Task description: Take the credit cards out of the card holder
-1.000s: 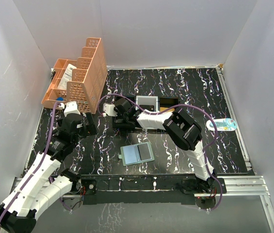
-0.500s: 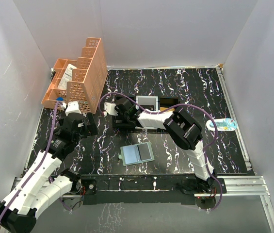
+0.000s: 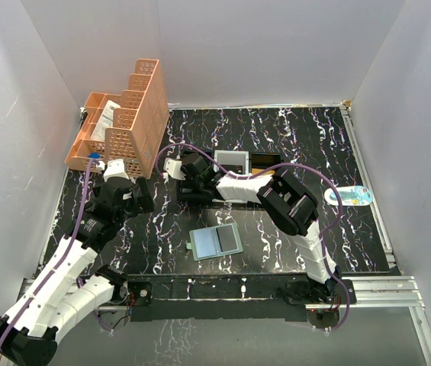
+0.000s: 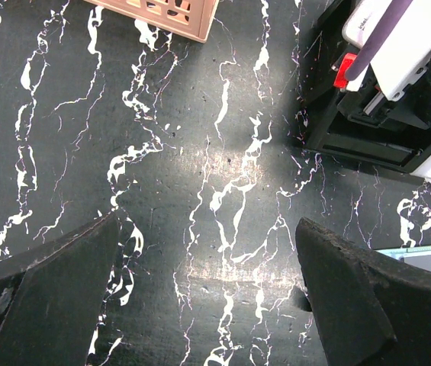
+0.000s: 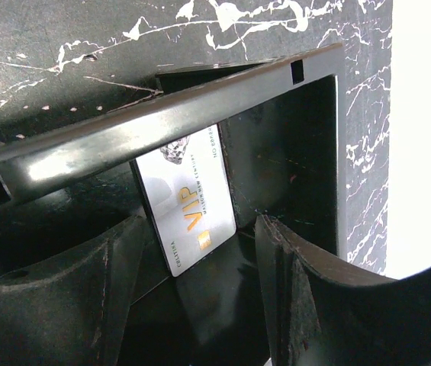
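The card holder (image 3: 215, 242) lies open and flat on the black marbled table, pale blue-grey inside up; its corner shows in the left wrist view (image 4: 422, 259). My right gripper (image 3: 190, 180) reaches into the left end of the black tray (image 3: 200, 194). Its jaws (image 5: 200, 290) stand open on either side of a white credit card (image 5: 188, 198) printed "VIP", which lies loose on the tray floor below the tray's rim (image 5: 162, 126). My left gripper (image 3: 133, 200) hovers open over bare table (image 4: 207, 290), left of the tray, holding nothing.
An orange lattice organiser (image 3: 123, 122) (image 4: 177, 15) stands at the back left, its corner close to my left gripper. The tray's other compartments (image 3: 232, 162) lie behind the right arm. A blue-and-white packet (image 3: 350, 196) rests at the right edge.
The right gripper has opened wider over the tray's left end. The left arm and the card holder have stayed put.
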`<state>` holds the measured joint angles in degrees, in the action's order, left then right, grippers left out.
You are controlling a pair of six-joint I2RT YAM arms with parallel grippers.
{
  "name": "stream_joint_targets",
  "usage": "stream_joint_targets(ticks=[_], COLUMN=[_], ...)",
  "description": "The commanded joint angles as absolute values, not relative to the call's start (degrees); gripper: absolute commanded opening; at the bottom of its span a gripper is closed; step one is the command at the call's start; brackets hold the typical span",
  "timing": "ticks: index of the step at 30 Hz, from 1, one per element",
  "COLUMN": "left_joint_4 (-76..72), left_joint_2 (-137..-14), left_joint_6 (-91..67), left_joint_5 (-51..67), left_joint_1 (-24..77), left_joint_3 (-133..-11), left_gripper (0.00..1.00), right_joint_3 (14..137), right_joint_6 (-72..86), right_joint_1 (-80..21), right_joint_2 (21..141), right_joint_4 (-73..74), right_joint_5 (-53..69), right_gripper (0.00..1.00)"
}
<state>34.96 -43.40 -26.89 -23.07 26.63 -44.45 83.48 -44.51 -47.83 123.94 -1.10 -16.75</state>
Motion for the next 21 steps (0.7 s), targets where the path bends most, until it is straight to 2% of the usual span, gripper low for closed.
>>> stream_joint_targets(ticks=[1,12,21], left_joint_4=[34.9,34.7,34.7], left_joint_2=[-42.9,-43.0,-42.3], left_joint_6=[-26.1,-25.9,-26.0], left_joint_5=[-22.7,-22.4,-22.5], left_joint_1=[26.4,26.4,26.5], left_joint_3=[-45.1,-44.9,-44.9], left_gripper=[0.99,0.99,0.99], right_joint_3=[85.5,84.9,83.6], right_joint_6=[-43.2,-39.7,-35.1], right_joint_1=[-47.5,-47.5,-47.5], right_joint_2=[122.9,119.6,114.6], right_joint_4=[-4.3,-4.4,-7.6], right_joint_5=[-18.0,-12.7,-10.5], right_gripper=[0.58,0.66,0.66])
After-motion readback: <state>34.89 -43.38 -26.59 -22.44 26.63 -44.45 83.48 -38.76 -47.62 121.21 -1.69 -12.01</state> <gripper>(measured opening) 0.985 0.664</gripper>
